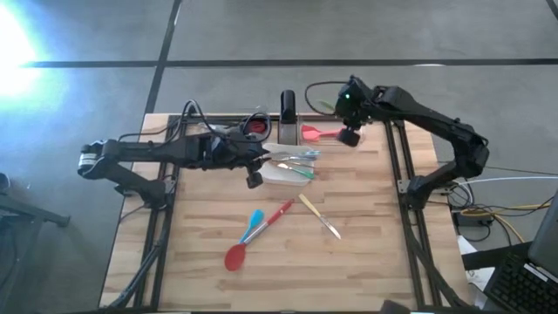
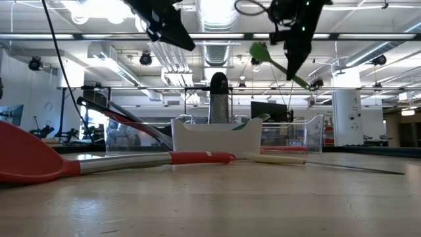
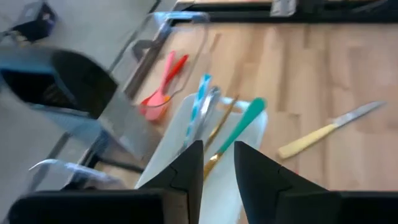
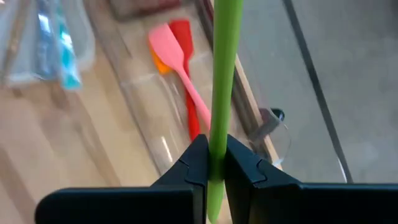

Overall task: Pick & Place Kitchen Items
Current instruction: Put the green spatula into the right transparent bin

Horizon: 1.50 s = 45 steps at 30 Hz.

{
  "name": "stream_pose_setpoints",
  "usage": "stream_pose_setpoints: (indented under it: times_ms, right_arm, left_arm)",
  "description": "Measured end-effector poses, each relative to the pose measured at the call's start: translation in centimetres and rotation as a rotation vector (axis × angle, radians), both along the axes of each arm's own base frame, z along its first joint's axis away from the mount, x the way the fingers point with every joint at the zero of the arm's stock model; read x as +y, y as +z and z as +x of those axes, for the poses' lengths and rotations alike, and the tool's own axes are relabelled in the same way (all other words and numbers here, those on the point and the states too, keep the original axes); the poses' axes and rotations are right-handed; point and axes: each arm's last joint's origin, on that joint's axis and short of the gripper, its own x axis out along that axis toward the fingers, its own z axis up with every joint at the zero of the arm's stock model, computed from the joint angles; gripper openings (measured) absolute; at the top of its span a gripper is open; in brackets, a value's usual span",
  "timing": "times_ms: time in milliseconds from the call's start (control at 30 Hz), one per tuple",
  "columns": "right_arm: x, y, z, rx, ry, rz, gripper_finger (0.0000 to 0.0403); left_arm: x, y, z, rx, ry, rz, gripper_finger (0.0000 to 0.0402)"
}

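Observation:
My right gripper point(image 1: 350, 137) is shut on a green long-handled utensil point(image 2: 276, 64), high above the clear bin point(image 1: 327, 133) at the table's far side. That bin holds a pink spatula point(image 4: 171, 53) and a red spatula point(image 4: 186, 37). My left gripper point(image 1: 254, 179) is open and empty above the white dish point(image 1: 283, 172). The dish holds several utensils, among them a teal-handled one point(image 3: 245, 121) and a blue-striped one point(image 3: 199, 102). A red spoon point(image 1: 235, 256), a blue spoon point(image 1: 254, 224) and a yellow-handled knife point(image 1: 319, 216) lie flat on the table. My right gripper pinches the green utensil's slim handle point(image 4: 217, 149) between its two fingers, which lie across it. The fingers point down from above. The utensil is lifted clear and tilted, its head point(image 2: 258, 51) higher than its free handle end point(image 2: 302, 84).
A dark upright holder point(image 1: 288, 106) stands at the far edge behind the dish, and another clear bin point(image 3: 93, 124) sits beside it. Black frame rails point(image 1: 397, 166) run along both table sides. The near half of the wooden table point(image 1: 279, 279) holds only the loose utensils.

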Motion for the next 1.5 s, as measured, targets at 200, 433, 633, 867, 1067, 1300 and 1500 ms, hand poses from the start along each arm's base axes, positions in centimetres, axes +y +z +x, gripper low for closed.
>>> stream_pose_setpoints:
  times_ms: [200,433,633,867,1067,1300,1500]
  right_arm:
    - [-3.7,-2.8,0.1,0.112,0.023,0.021,0.0019]
    - [-7.2,-7.3,1.0,0.233,0.033,0.098,0.0019]
    - [-8.3,-9.7,1.8,0.287,0.063,0.135,0.0019]
    - [-9.0,-11.0,2.5,0.283,0.082,0.132,0.0019]
    - [-9.4,-12.2,3.0,0.282,0.089,0.152,0.0019]
    - [-9.7,-13.6,3.4,0.298,0.096,0.172,0.0019]
    - [-10.1,-15.7,3.8,0.339,0.104,0.210,0.0019]
  left_arm:
    - [0.3,-0.8,-0.1,0.017,0.079,0.047,0.0081]
    - [0.2,-1.7,-1.0,-0.041,0.076,0.072,0.0071]
    - [0.1,-2.0,-2.1,-0.119,0.061,0.096,0.0073]
    - [-0.2,-1.4,-4.0,-0.201,0.044,0.102,0.0067]
    - [-0.5,-0.6,-5.5,-0.330,-0.026,0.115,0.0065]
    - [-0.6,0.1,-6.4,-0.364,-0.026,0.127,0.0067]
    - [-0.6,0.8,-6.9,-0.392,-0.025,0.130,0.0067]
